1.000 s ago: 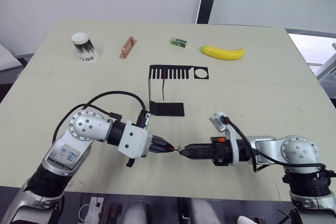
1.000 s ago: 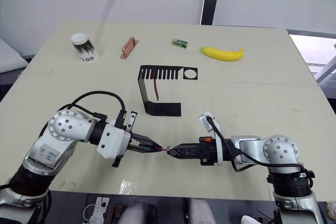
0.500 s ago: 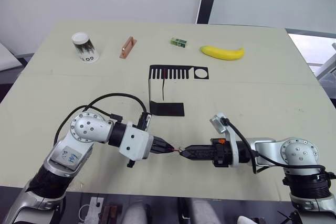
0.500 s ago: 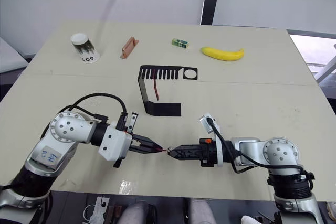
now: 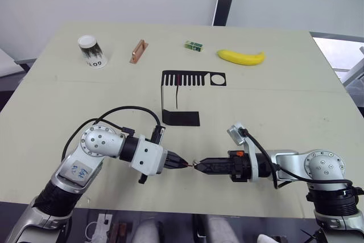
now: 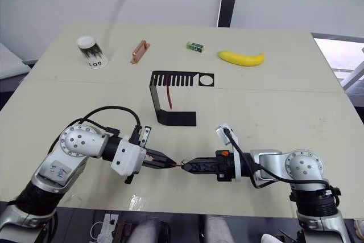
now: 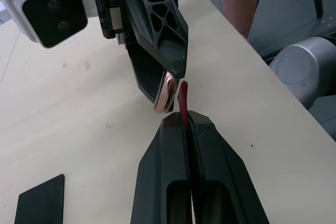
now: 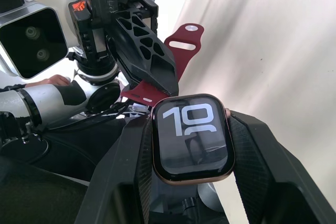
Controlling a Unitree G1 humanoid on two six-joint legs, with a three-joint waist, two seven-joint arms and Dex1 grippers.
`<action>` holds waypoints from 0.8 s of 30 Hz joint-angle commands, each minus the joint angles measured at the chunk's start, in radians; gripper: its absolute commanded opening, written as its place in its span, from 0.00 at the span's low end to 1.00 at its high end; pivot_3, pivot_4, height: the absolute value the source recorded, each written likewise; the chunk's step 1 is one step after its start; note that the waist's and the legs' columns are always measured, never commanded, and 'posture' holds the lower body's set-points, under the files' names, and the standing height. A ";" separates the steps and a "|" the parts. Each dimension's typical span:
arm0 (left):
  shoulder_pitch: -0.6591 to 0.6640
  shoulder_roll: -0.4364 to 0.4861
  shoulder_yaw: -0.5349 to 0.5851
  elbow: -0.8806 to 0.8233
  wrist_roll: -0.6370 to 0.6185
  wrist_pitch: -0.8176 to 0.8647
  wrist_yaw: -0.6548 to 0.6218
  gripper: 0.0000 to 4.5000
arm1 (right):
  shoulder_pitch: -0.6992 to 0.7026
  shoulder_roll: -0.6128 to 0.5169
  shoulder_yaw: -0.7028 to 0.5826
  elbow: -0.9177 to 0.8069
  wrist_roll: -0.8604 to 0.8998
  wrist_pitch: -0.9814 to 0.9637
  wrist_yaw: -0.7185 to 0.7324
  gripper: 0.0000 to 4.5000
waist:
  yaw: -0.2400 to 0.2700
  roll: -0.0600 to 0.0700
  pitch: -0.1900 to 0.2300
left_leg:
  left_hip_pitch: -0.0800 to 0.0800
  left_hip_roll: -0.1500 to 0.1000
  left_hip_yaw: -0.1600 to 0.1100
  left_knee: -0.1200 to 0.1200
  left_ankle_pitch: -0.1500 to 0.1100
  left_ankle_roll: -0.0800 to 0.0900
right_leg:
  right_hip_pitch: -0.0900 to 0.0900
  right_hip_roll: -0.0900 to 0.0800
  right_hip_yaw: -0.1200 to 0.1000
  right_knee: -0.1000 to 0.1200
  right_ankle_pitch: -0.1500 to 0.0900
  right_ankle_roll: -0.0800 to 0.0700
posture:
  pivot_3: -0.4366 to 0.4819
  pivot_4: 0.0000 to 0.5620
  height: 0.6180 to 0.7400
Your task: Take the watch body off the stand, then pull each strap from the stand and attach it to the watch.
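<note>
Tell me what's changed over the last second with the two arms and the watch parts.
The left pincer, shut on a strap, has sunk a little, close by the right pincer and the watch body it grips. No grip changed. The stand with the other strap stayed put.

- A wide, pale beige bench (image 5: 296,92) is seen.
- Along its far side are set a white paper cup (image 5: 91,51), a copper-coloured bar (image 5: 137,51), a small green block (image 5: 193,45) and a yellow banana (image 5: 241,56).
- A thin black sheet-metal stand (image 5: 181,118) is placed mid-bench.
</note>
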 commanded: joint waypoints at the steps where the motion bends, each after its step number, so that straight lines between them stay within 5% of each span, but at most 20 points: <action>1: -0.009 -0.003 0.018 -0.034 -0.023 0.003 0.008 0.00 | 0.006 -0.011 0.005 -0.032 0.035 -0.007 -0.008 0.35 | 0.000 0.000 0.000 | 0.000 0.000 0.000 0.000 0.000 0.000 | 0.000 0.000 0.000 0.000 0.000 0.000 | 0.48 0.27 1.00; 24: -0.030 0.014 0.027 -0.076 -0.075 0.077 -0.016 0.00 | 0.007 -0.013 0.008 -0.030 0.029 -0.010 -0.019 0.35 | 0.000 0.000 0.000 | 0.000 0.000 0.000 0.001 0.000 0.000 | 0.000 0.000 0.000 0.001 0.000 0.000 | 0.48 0.27 1.00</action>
